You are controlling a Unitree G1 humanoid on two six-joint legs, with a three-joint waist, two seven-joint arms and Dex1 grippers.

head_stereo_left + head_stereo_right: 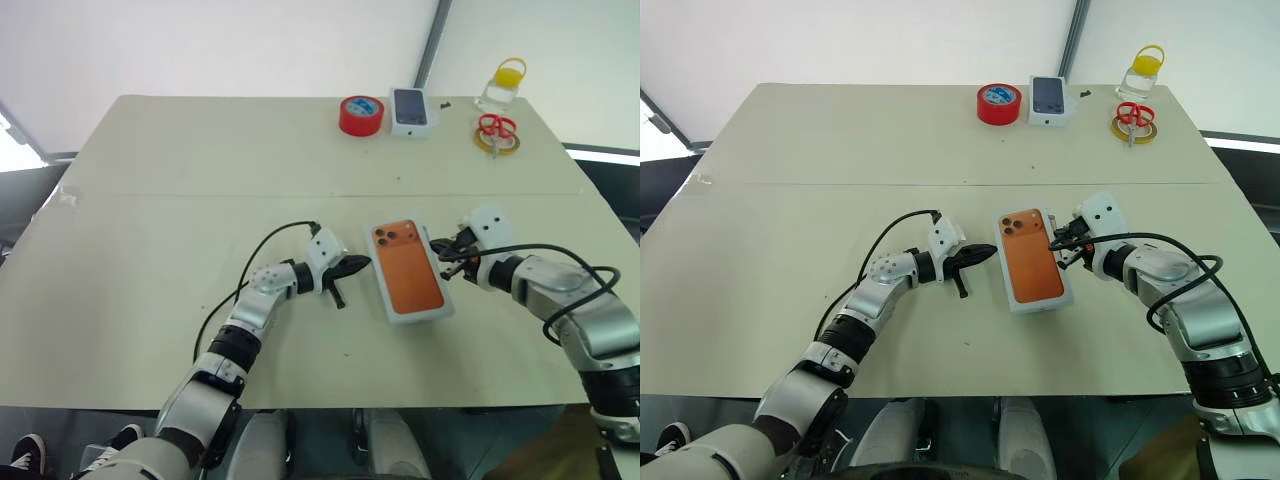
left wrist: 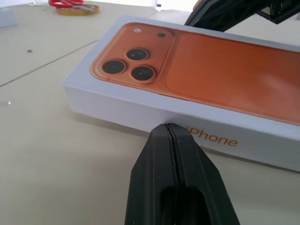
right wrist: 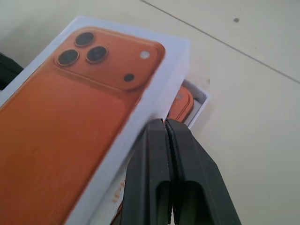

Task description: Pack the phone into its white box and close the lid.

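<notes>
1. Centrally on the table (image 1: pixel 150 250) lay the lid (image 1: pixel 410 268), its top printed with an orange phone picture, set over the white box (image 3: pixel 200 101) but not squarely. One box corner stuck out past the lid's edge on the right arm's side.
2. At that exposed corner, a sliver of the phone (image 3: pixel 183 104) showed inside the box, under the lid.
3. The left gripper (image 1: pixel 355 265) was clenched on nothing, its tip at the lid's long side wall. Whether it touched could not be told.
4. The right gripper (image 1: pixel 440 247) was likewise clamped shut and empty, its tip close against the opposite side wall, beside the exposed corner.
5. Open room: bare tabletop lay wide to the left of the left arm and along the near edge. A seam crossed the table between the box and the far items.
6. Along the far edge, well apart from the box, stood a red tape roll (image 1: pixel 361 115), just beside it a small white box (image 1: pixel 410 110) with a dark phone picture, then red-handled scissors (image 1: pixel 496 127) lying on a yellow tape ring (image 1: pixel 497 144), and a clear container (image 1: pixel 500 92) with a yellow loop handle.
7. Count: one lid, one white box, one phone, two grippers, one red roll, one small box, one pair of scissors, one yellow ring, one container.
</notes>
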